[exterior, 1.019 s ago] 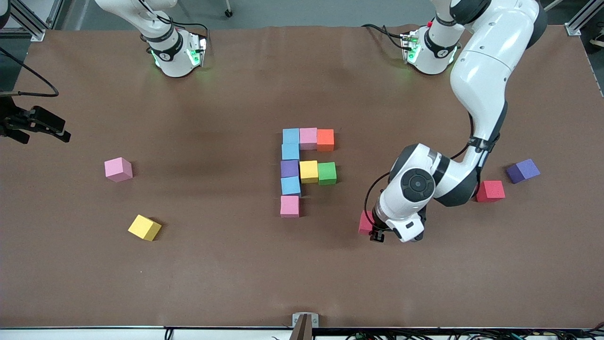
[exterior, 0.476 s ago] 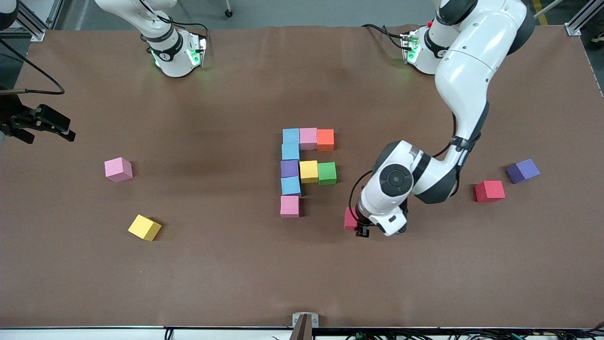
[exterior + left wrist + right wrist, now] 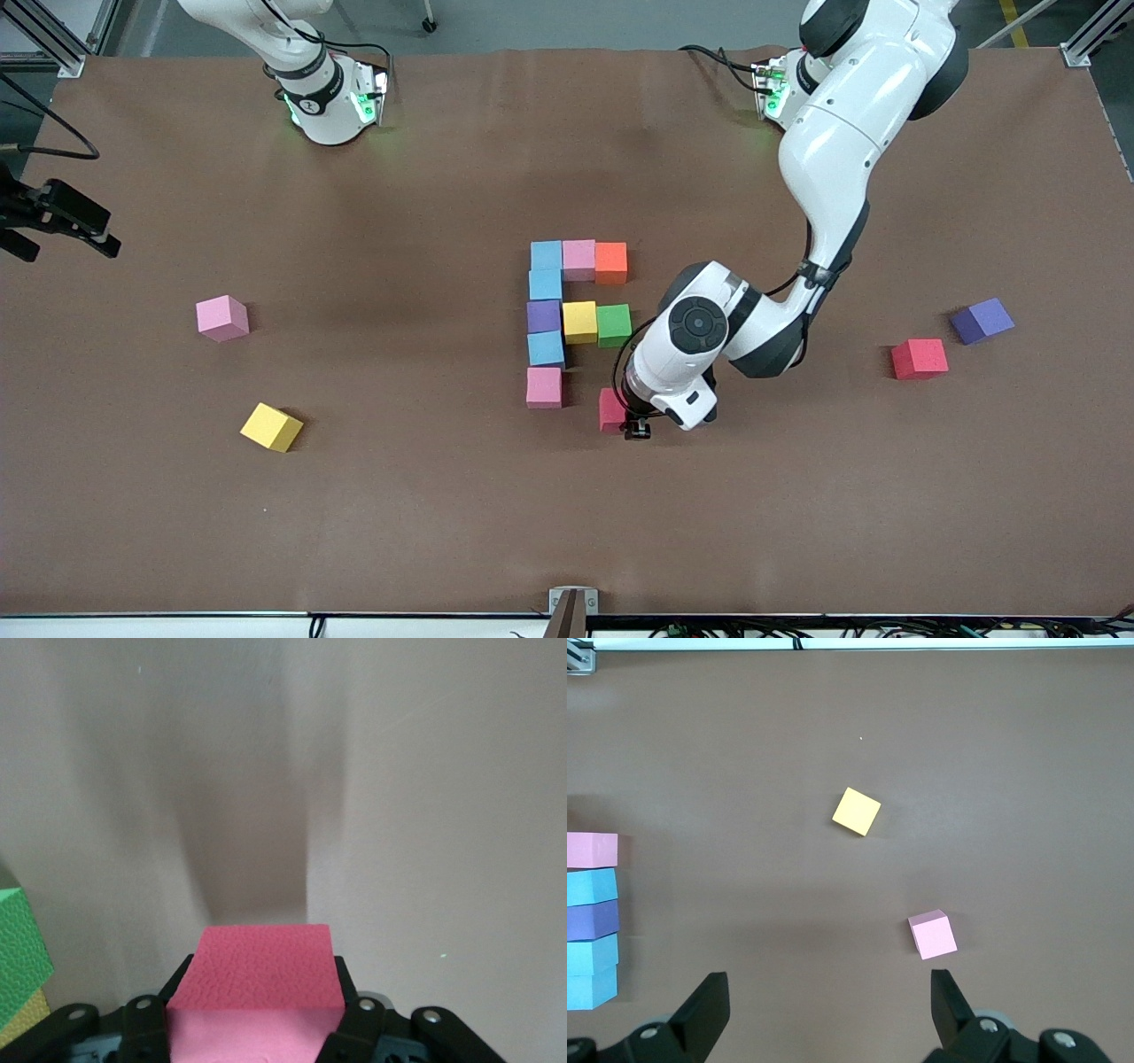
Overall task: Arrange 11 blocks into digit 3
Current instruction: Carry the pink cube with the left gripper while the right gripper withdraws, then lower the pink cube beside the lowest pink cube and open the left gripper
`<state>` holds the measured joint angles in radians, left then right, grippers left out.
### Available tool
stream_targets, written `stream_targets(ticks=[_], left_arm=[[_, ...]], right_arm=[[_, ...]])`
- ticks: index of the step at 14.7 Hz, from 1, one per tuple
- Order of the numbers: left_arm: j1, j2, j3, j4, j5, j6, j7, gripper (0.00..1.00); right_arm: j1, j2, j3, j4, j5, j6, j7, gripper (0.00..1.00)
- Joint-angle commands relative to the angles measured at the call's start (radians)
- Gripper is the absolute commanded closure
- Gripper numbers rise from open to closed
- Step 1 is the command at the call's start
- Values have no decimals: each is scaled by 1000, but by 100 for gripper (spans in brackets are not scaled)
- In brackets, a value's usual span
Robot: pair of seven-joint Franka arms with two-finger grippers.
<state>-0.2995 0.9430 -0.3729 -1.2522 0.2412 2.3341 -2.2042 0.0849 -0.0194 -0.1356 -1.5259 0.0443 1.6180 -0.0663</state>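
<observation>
We see the tabletop (image 3: pixel 443 496) evenly and brightly lit from overhead, matte brown with no glare; soft, short shadows sit close under each block, such as the yellow block (image 3: pixel 271 427); a broad faint darkening lies across the tabletop's middle; green status lights glow at both arm bases; in the left wrist view a long, soft-edged shadow streaks across a paler, washed-out surface, the red block (image 3: pixel 257 967) sharp enough to show its foam grain, the green block (image 3: pixel 19 957) at the edge slightly soft; the right wrist view is clear and flat-lit.
</observation>
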Motion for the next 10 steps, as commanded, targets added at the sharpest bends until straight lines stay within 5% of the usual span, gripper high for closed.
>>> stream_targets(ticks=[1, 10], left_arm=[[-26, 31, 11, 37, -22, 8, -15, 87], [-59, 59, 11, 40, -22, 16, -26, 86]], right_arm=[[-7, -14, -6, 21, -21, -27, 16, 0], [-5, -14, 1, 43, -20, -84, 3, 0]])
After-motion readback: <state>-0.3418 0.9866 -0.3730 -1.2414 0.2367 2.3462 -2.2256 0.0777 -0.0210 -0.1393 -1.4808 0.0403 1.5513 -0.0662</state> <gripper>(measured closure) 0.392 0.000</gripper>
